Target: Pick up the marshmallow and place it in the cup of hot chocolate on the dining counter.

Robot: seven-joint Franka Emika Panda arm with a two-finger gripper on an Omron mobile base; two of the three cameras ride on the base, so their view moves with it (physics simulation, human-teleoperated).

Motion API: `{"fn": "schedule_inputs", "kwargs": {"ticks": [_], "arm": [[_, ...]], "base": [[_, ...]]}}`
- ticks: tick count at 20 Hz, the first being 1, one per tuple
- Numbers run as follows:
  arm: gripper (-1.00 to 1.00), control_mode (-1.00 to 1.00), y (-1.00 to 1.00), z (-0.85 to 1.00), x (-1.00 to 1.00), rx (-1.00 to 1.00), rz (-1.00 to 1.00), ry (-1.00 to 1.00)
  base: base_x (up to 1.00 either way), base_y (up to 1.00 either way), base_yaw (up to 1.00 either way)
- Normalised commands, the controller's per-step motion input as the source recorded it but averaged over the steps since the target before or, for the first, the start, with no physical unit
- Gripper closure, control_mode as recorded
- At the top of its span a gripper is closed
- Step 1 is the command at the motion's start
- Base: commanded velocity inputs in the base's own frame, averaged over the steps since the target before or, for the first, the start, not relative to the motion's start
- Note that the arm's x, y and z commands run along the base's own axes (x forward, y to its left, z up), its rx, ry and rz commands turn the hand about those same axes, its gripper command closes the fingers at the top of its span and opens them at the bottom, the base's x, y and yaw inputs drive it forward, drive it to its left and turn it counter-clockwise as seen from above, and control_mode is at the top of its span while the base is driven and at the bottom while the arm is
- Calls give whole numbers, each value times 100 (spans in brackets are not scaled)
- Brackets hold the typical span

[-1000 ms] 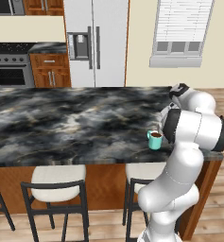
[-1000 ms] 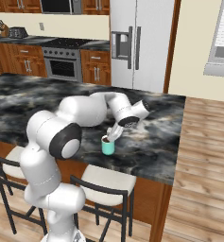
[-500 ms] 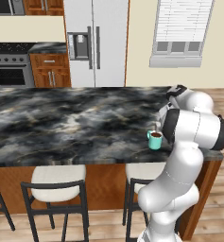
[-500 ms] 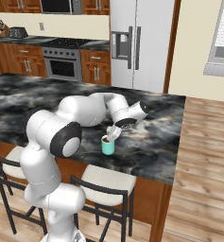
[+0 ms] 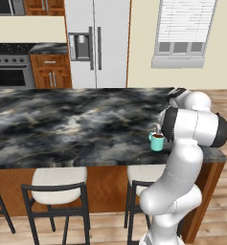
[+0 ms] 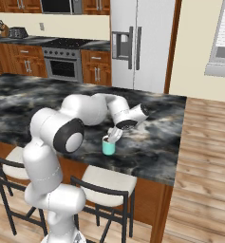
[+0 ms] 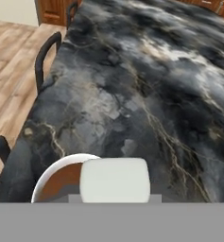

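Note:
The teal cup of hot chocolate (image 5: pixel 156 141) stands near the front right edge of the dining counter (image 5: pixel 62 124), next to my arm. In the right base view my gripper (image 6: pixel 115 135) points down just above the cup (image 6: pixel 108 146). The hand view shows the off-white marshmallow (image 7: pixel 115 179) held close to the camera, with the gripper shut on it. It hangs over the right part of the cup's rim (image 7: pixel 51 176), and brown liquid shows inside. My fingertips are hidden.
White-cushioned black stools (image 5: pixel 57 184) (image 6: pixel 107 182) stand along the counter's near side. A stainless fridge (image 5: pixel 96 43) and an oven (image 6: pixel 64 66) line the far wall. Wood floor (image 6: pixel 204 156) lies past the counter's right end.
The hand has eased very slightly down toward the mug. Nothing else has moved.

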Motion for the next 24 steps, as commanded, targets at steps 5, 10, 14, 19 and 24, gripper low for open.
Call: {"fn": "schedule_inputs", "kwargs": {"ticks": [5,10,14,19,24], "arm": [[100,-100,-1,-24,20,0,1,-5],[100,-100,0,-13,-8,0,1,-5],[100,-100,0,0,-46,0,1,-10],[100,-100,0,0,-22,0,0,-9],[100,-100,0,0,11,0,0,-9]], "base": [[0,0,0],[0,0,0],[0,0,0],[0,0,0],[0,0,0]]}}
